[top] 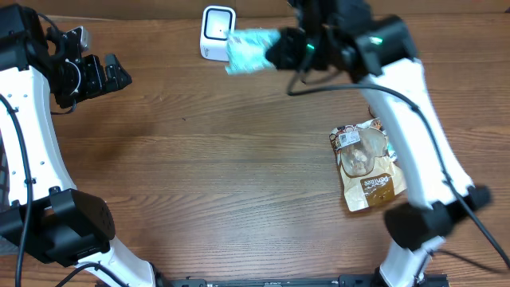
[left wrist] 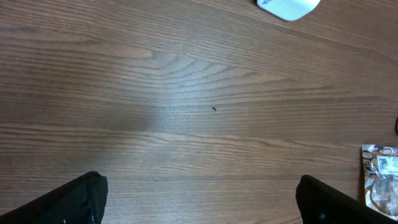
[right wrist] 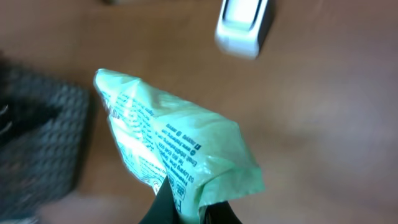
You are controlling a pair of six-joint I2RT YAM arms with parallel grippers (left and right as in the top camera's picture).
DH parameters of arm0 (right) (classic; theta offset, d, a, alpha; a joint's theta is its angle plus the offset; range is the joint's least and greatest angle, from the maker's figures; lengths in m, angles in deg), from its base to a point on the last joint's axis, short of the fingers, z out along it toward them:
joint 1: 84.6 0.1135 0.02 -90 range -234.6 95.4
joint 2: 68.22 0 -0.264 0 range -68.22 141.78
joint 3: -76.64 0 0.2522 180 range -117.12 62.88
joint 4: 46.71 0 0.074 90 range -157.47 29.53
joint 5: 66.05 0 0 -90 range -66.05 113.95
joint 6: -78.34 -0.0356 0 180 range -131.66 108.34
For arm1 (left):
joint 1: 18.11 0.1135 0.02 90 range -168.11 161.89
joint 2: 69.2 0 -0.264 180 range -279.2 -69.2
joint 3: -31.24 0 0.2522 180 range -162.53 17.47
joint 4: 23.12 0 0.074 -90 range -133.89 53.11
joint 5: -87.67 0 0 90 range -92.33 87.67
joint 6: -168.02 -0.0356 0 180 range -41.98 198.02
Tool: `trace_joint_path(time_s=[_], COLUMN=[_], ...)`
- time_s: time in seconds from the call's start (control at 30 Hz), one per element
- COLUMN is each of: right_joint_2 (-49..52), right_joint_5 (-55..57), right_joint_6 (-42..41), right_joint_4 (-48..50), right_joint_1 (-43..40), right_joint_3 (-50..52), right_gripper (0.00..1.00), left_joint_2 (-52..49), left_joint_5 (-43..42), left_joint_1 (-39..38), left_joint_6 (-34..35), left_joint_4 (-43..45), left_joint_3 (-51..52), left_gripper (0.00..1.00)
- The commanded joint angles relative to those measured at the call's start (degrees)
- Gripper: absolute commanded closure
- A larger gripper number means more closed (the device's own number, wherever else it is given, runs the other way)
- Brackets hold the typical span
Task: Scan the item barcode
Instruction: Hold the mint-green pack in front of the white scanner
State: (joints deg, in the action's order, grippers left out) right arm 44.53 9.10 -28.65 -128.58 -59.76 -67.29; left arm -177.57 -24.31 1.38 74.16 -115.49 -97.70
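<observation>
At the far edge of the worktop, the right claw was clamped shut on one end of a pale green packet, which stuck out sideways toward a small white scanner. From overhead the packet's free end overlapped the scanner's right side; whether the two touched could not be told. In the right wrist view the packet was pinched at its lower corner by the claw, its printed face creased and turned toward the camera, with the scanner blurred beyond it. A dark patterned surface at the left of that view was too blurred to identify. A black cable looped from the right arm over the wood. A brown pouch with a white label lay flat near the right arm, partly under it from above. The left claw hung wide apart and held nothing, well away at the left side; its own camera showed bare wood between the tips of the claw, the scanner at the top edge and the pouch at the right edge.
</observation>
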Motion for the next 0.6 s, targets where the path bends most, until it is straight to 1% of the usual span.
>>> trace_joint_path(time_s=[0.0, 0.07, 0.1, 0.13, 0.2, 0.27, 0.3, 0.37, 0.4, 0.5, 0.53, 0.57], right_joint_2=[7.6, 11.5, 12.6, 15.0, 18.3, 21.1, 23.1, 25.5, 26.9, 30.4, 31.6, 32.3], right_joint_5=[24.1, 36.4, 39.2, 44.9, 48.9, 49.5, 49.5, 49.3, 49.2, 48.2, 47.5, 47.2], right_joint_6=[6.8, 13.2, 14.7, 18.4, 24.9, 32.9, 38.0, 44.6, 49.8, 63.6, 69.3, 72.3], right_joint_4=[7.1, 16.8, 19.3, 25.4, 34.8, 44.4, 52.0, 59.5, 63.9, 70.4, 71.2, 71.2], right_joint_1=[3.5, 5.6, 6.1, 7.0, 7.7, 8.0, 8.0, 7.9, 7.9, 7.9, 7.9, 7.9], right_joint_3=[-4.4, -4.2, -4.2, -4.2, -4.2, -4.1, -4.1, -4.1, -4.1, -4.1, -4.1, -4.1], right_gripper=[0.96, 0.96, 0.96, 0.96, 0.96, 0.96, 0.96, 0.96, 0.96, 0.96, 0.96, 0.96], left_joint_2=[0.4, 0.4, 0.4, 0.4, 0.4, 0.4, 0.4, 0.4, 0.4, 0.4, 0.4, 0.4], left_joint_5=[0.1, 0.1, 0.1, 0.1, 0.1, 0.1, 0.1, 0.1, 0.1, 0.1, 0.1, 0.1], left_joint_1=[-0.4, -0.4, -0.4, -0.4, -0.4, -0.4, -0.4, -0.4, -0.4, -0.4, -0.4, -0.4], left_joint_6=[-1.1, -1.1, -1.1, -1.1, -1.1, -1.1, -1.1, -1.1, -1.1, -1.1, -1.1, -1.1], left_joint_4=[0.0, 0.0, 0.0, 0.0, 0.0, 0.0, 0.0, 0.0, 0.0, 0.0, 0.0, 0.0], left_joint_3=[-0.6, -0.6, -0.6, -0.6, -0.6, -0.6, -0.6, -0.6, -0.6, -0.6, -0.6, -0.6], left_gripper=[0.00, 0.00, 0.00, 0.00, 0.00, 0.00, 0.00, 0.00, 0.00, 0.00, 0.00, 0.00])
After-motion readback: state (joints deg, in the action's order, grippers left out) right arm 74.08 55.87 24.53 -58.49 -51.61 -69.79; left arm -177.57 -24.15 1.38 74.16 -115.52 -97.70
